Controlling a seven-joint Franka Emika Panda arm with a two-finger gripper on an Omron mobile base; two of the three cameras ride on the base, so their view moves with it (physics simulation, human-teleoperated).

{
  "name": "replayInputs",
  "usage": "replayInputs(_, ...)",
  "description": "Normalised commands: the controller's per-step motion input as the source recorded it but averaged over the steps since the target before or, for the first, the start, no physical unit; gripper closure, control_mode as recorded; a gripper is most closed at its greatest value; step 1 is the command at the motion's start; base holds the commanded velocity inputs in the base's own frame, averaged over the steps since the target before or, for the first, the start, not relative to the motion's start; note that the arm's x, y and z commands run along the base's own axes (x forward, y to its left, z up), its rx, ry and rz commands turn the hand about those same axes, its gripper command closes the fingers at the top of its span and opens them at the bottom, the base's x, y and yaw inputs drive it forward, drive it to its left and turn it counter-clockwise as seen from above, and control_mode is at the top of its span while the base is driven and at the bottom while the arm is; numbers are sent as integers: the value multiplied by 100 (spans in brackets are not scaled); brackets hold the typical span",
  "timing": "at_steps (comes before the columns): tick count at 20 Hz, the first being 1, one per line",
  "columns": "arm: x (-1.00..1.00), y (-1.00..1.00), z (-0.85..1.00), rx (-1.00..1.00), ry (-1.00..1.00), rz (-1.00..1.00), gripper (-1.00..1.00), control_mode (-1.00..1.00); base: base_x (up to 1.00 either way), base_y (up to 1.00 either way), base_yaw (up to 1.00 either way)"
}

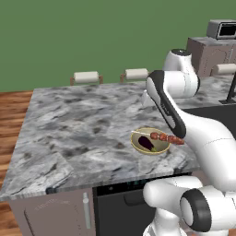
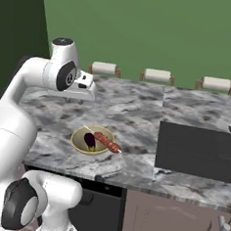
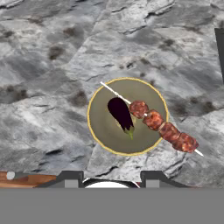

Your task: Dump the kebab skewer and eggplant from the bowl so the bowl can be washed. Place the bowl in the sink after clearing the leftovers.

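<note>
A: Hand view, left to right: bare grey marble worktop (image 3: 43, 65), then the shallow round olive-tan bowl with a yellow-gold rim (image 3: 105, 131), sitting near the worktop's front edge. Inside it lies the small dark purple oval eggplant (image 3: 120, 113), and beside that the thin pale wooden kebab skewer with reddish-brown meat chunks (image 3: 162, 126), its right end poking out over the rim.

B: And the pincer (image 3: 109, 180)?

A: Two dark fingertips (image 3: 70, 178) rise at the bottom, above the bowl and apart from it, holding nothing. How wide they stand, I cannot tell.

B: So which step?

A: Judging by this, the approach: nothing is dumped yet. Next it must descend and take the bowl's rim firmly enough to tip it.

B: The black rectangular sink (image 2: 198, 151)?

A: Right base view, well right of the bowl.
</note>
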Motion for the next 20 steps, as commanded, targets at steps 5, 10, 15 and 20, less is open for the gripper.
replayInputs(5, -17, -7, 0, 2, -1, -4, -100, -100, 0, 0, 0)
replayInputs(10, -42, -23, -10, 1, 0, -10, -100, -100, 0, 0, 0)
replayInputs(15, -53, -61, -42, 11, 0, -22, -100, -100, 0, 0, 0)
replayInputs(20, -28, -63, -73, 15, 0, -33, -100, -100, 0, 0, 0)
